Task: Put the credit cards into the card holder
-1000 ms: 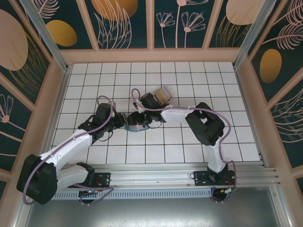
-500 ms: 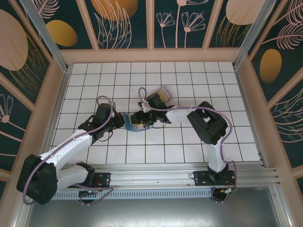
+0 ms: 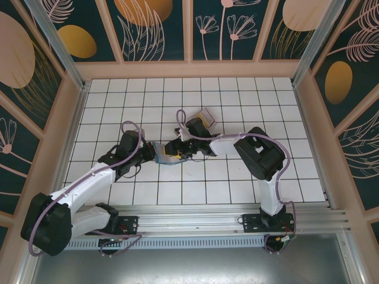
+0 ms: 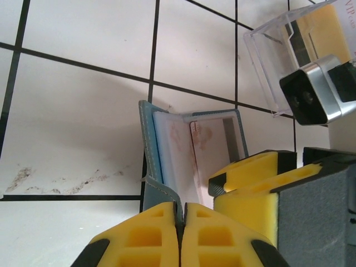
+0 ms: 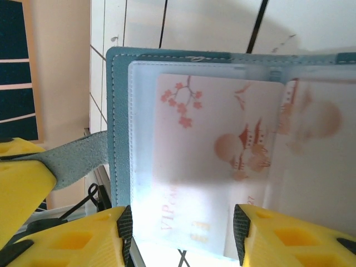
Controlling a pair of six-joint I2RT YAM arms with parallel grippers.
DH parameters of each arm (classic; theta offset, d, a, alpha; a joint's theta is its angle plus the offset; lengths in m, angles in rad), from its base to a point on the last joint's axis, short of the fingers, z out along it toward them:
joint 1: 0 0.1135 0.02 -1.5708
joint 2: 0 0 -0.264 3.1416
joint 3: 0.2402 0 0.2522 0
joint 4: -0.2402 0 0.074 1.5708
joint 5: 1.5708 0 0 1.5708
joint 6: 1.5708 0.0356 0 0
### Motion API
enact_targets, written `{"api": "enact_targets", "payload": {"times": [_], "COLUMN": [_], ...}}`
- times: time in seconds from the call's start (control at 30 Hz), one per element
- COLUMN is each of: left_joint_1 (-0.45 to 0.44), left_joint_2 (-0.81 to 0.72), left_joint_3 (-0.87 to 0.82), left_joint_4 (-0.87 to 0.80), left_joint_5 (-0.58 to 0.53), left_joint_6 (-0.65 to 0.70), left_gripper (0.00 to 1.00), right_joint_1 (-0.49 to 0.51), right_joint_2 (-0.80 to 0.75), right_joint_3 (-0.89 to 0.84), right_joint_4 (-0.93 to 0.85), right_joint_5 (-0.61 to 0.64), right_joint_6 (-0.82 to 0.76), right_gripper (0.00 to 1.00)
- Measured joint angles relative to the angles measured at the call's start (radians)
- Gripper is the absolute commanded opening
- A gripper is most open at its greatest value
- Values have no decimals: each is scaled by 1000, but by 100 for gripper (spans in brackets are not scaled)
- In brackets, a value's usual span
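**Left gripper** (image 4: 179,212): at the wallet's left edge. Fingers are pressed fully together on the teal strap (image 5: 72,161), which props the wallet open for me.

**Wallet** (image 4: 192,149): teal and soft, with its frosted sleeve (image 5: 142,139) turned toward my right wrist camera. It is the landmark for this entry.

**Card** (image 5: 217,161): inside the wallet's sleeve, pale with a red blossom-and-pagoda print. A second card (image 5: 317,139) overlaps it on the right. I cannot tell whether the lower edge stands clear of the sleeve.
- Handling, as I judge it: light, thin, stiff and slick-faced, and the sleeve will drag on it.
- Hold: pinch across the two faces at whatever short edge is exposed, then push it straight along the sleeve.
- The wallet will flex, so the strap hold has to resist the push.

**Right gripper** (image 5: 182,218): at the wallet's open face. Fingers are partly apart, one on each side of the card's lower edge, and grip nothing that I can see.

**Case** (image 4: 266,55): clear box near the wallet's right side, not touching it. A yellow card (image 4: 328,25) lies inside.
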Motion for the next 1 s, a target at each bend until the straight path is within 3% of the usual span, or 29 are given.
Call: {"api": "enact_targets", "payload": {"times": [0.53, 1.0], "left_joint_1": [0, 0], "left_joint_2": [-8, -11], "left_joint_3": [0, 31], "left_joint_4": [0, 1], "left_joint_5": [1, 39], "left_joint_6": [0, -15], "left_gripper": [0, 0], "right_joint_1": [44, 42], "right_joint_2": [0, 3], "right_joint_3": [87, 81], "right_joint_4": [-172, -68], "right_joint_5": [125, 23], "right_joint_6": [-112, -58], "right_gripper": [60, 62]}}
